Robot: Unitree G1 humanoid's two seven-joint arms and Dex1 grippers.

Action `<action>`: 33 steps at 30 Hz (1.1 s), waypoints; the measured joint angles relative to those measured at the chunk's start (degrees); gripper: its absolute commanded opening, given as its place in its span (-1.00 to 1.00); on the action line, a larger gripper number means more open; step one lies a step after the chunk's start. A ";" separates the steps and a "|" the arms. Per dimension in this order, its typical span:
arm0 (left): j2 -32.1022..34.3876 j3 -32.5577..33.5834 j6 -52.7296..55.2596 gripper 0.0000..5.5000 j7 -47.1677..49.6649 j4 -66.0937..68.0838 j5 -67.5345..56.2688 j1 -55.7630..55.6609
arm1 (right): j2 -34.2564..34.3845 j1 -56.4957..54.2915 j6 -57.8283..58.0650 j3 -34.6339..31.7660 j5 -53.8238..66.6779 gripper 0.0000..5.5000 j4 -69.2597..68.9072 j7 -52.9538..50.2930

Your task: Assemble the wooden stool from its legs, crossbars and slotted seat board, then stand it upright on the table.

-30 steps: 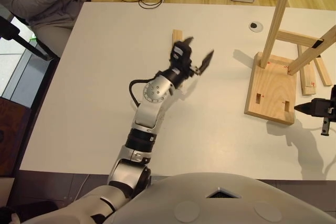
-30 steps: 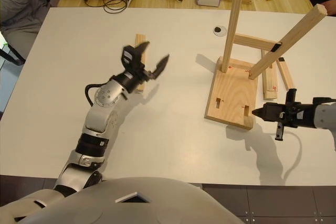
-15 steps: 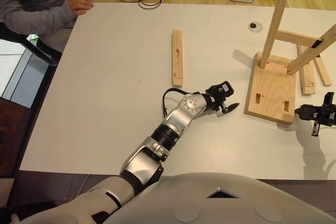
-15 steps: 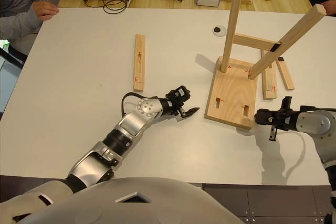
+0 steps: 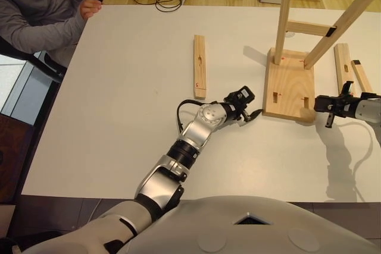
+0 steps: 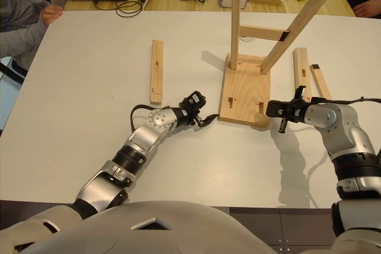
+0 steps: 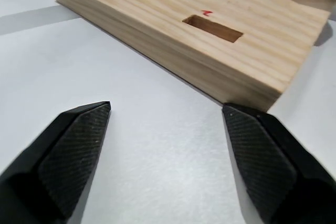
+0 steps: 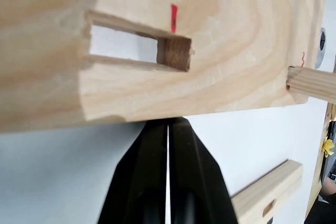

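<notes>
The slotted seat board (image 5: 290, 81) lies flat on the table (image 5: 119, 117), two legs (image 5: 283, 22) upright in it. The left gripper (image 7: 165, 107) gapes beside one corner; the right gripper (image 8: 168, 124), closed empty, seemingly touches its edge.

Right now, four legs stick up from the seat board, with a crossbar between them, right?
Not four. Only two legs stick up from the seat board, with a crossbar between them; the left eye view shows the other two slots empty.
</notes>
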 measured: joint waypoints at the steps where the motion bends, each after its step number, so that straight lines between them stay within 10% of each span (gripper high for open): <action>1: 0.55 0.74 0.00 0.45 0.25 -0.19 -0.02 0.00 | 1.18 -0.90 0.04 0.61 -0.30 -0.98 0.44 -0.45; 11: 4.09 3.66 0.94 0.45 0.66 -3.99 0.05 1.16 | 9.51 -9.31 0.17 3.34 -2.92 -0.98 9.15 -10.19; 18: 1.98 18.09 -1.78 0.74 9.11 -26.27 -8.73 1.84 | 3.83 4.52 6.16 -22.19 20.48 -0.57 -11.34 -10.47; 33: 0.77 20.38 -7.29 0.96 14.18 -27.26 -10.66 1.87 | 2.95 -8.16 5.43 -30.73 23.42 0.37 39.40 -24.06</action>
